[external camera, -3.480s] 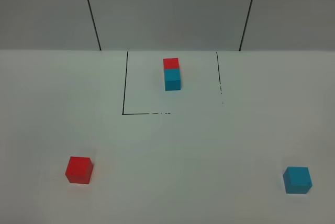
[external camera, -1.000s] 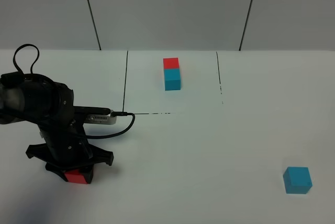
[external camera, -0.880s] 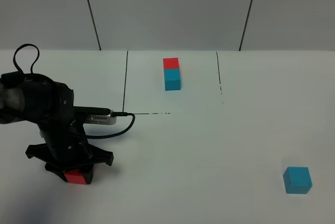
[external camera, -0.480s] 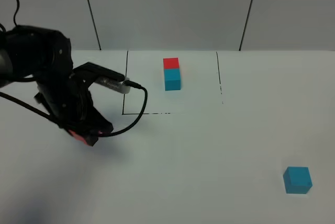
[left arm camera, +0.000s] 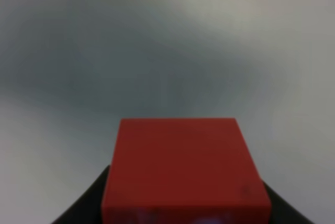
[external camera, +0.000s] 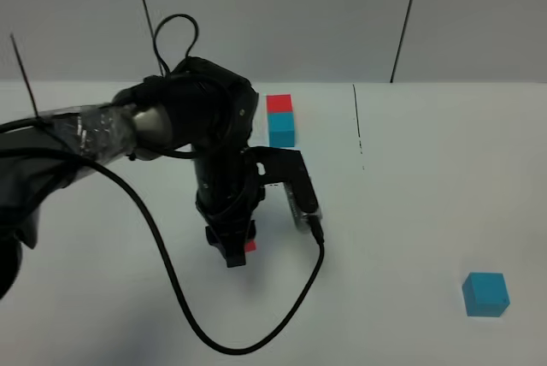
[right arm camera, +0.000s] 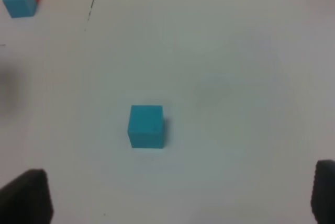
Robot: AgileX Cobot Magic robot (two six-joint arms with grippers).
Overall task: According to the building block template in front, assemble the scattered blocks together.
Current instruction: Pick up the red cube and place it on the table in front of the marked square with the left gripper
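A white tabletop (external camera: 410,212) runs back to a grey panelled wall (external camera: 282,15), with a thin black line (external camera: 357,122) marked on the surface to the right of the template. The left arm (external camera: 192,122), dark and partly wrapped in shiny tape, reaches across from the left to the middle, with a black cable (external camera: 179,289) looping beneath it. In the high view it hides the tabletop just left of the template. The template (external camera: 280,121) sits at the back centre, a red cube joined to a cyan one of equal size, the red half farther away. The left gripper (external camera: 232,250) points down in front of the template, clamped tight on the red cube (left arm camera: 183,166), a plain matte block that takes up the lower middle of the blurred wrist view. Whether it touches the tabletop cannot be told. The cyan cube (external camera: 485,293), equally plain, rests alone at the front right, well apart from everything else. The right gripper (right arm camera: 175,195) hangs near it with its jaws spread wide, holding nothing.
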